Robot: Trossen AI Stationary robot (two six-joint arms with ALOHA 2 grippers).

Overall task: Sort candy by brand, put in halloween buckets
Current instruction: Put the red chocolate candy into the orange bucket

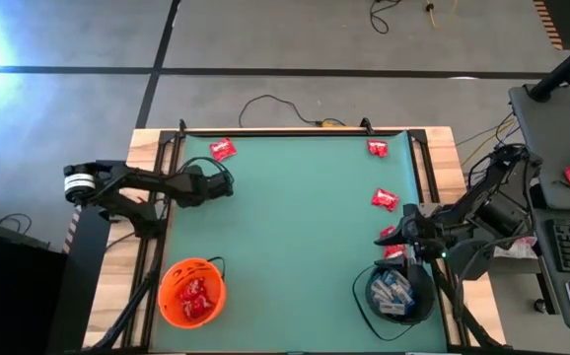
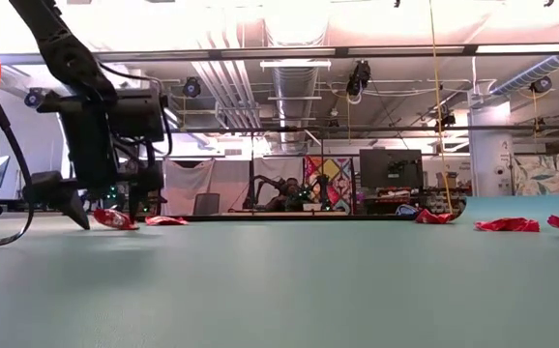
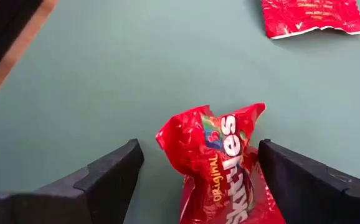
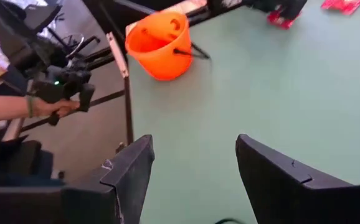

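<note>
Red candy (image 3: 227, 168) at table (image 1: 295, 227) 10 o'clock, between spread fingers of left end effector (image 3: 198, 177), ungrasped, staged for orange bucket (image 1: 190, 292), 7 o'clock. Right end effector (image 4: 195, 171) open, empty, over black bucket (image 1: 396, 293), 5 o'clock.

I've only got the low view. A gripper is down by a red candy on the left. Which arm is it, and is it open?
Observer: It's the left gripper, open, with its fingers either side of a red Skittles pack.
Operator: Where's the other arm?
Observer: The right gripper is open above the mat next to the black bucket.
Operator: What's in the buckets?
Observer: The black bucket holds blue-and-white candies; the orange bucket holds red packs.
</note>
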